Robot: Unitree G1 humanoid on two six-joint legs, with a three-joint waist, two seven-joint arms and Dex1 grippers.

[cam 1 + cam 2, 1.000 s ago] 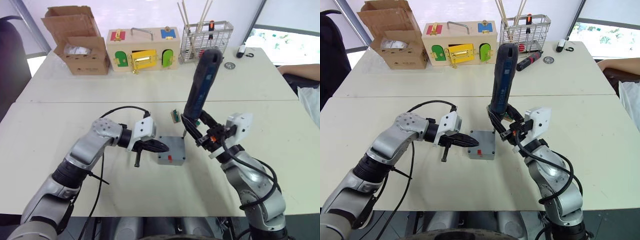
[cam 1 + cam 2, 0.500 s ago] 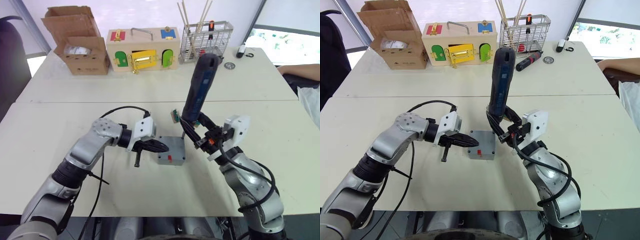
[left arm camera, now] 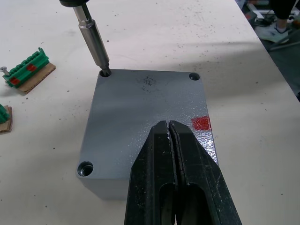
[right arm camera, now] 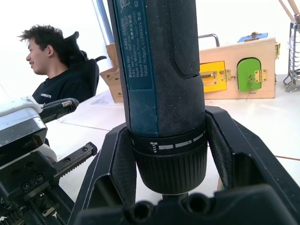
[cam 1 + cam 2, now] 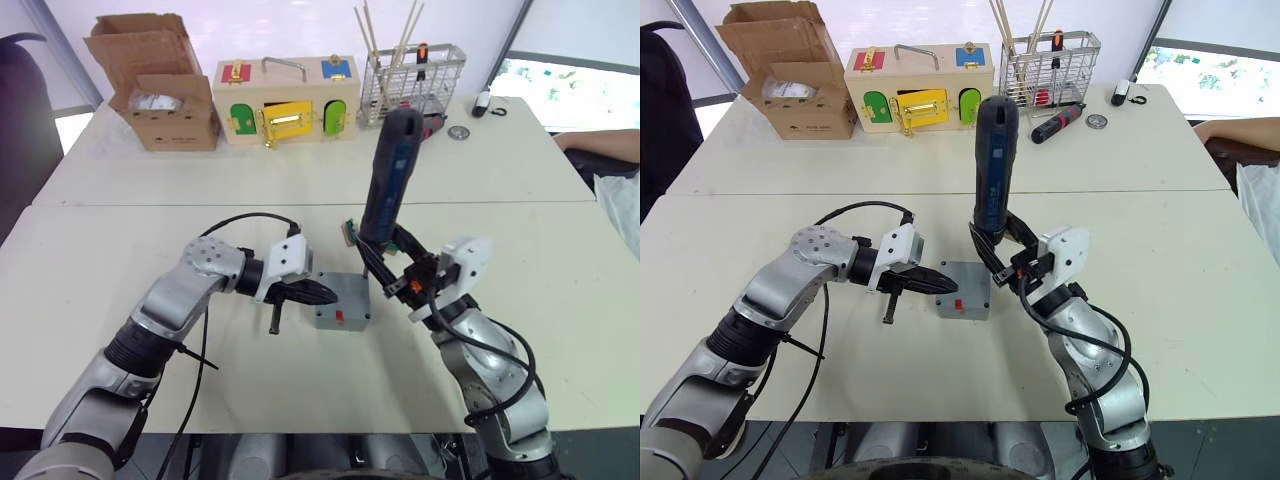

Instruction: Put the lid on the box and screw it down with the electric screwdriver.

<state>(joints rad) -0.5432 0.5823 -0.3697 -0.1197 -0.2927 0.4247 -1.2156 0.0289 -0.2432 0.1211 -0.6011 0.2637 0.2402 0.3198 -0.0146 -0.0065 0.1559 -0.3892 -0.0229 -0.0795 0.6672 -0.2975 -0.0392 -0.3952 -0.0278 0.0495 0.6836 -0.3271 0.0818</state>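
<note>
Item: thick dark blue-black cylindrical electric screwdriver [image 5: 992,160], rubbery ribbed casing, likely heavy and top-loaded. I hold it low on its collar, my right gripper [image 4: 168,154] clamped around it, tool near upright. Its thin steel bit [image 3: 93,40] sits in the far corner hole of the flat grey cast-metal lid [image 3: 140,112].

Item: small square grey metal box [image 5: 962,290] with red mark, rigid, speckled, probably prone to sliding. My left gripper [image 3: 171,154], fingers pressed together and holding nothing, rests on the lid's left part.

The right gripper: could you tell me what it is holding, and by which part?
The right gripper clamps the thick dark blue-black electric screwdriver around its lower collar, just above the metal bit.
</note>
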